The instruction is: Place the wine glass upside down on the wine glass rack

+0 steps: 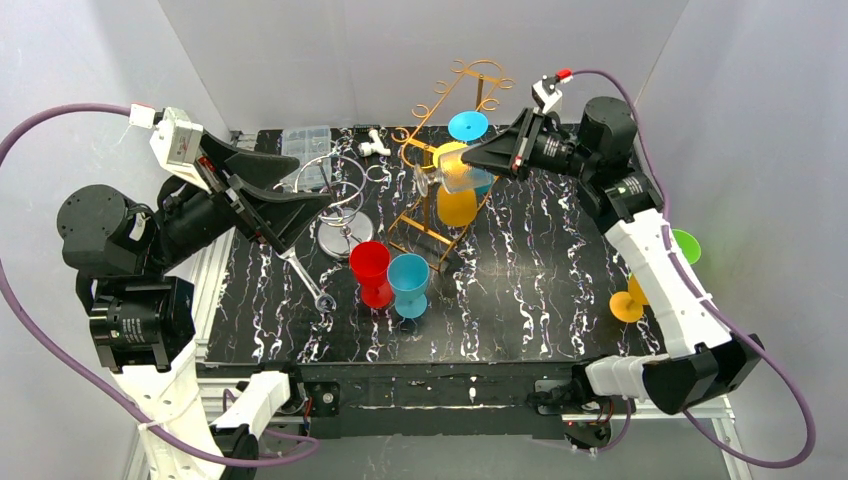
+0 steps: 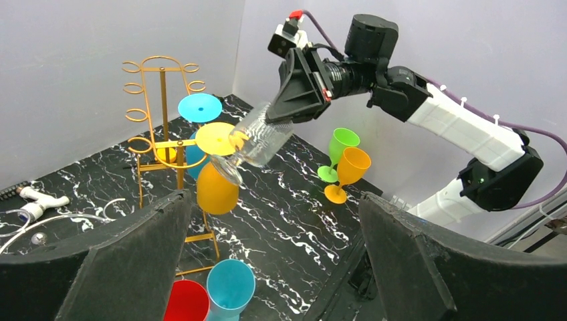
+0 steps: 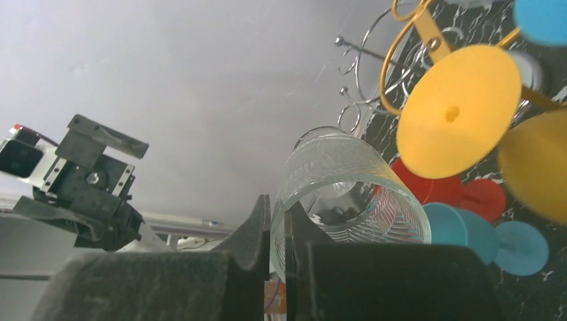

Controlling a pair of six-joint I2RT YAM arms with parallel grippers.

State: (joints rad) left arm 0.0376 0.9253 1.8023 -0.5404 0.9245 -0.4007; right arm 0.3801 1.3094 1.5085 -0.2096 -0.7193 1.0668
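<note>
One clear wine glass (image 2: 257,140) pinched at the rim, tilted beside the rack.
Clamps nearly shut with the right gripper (image 1: 470,158) on the thin rim of that ribbed, empty bowl; holds the foot slanted down, close to the gold wire rack (image 2: 162,100) just ahead of the fingertips, near a glossy yellow plastic glass (image 2: 217,190) and a blue glass (image 2: 200,107) hanging upside down there. Spreads the left gripper (image 1: 305,205) wide, grasping nothing, well apart from the held glass.

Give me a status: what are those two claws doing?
Right gripper shut on clear wine glass, tilted at gold rack. Left gripper open, empty. Yellow glass hanging alongside.
</note>
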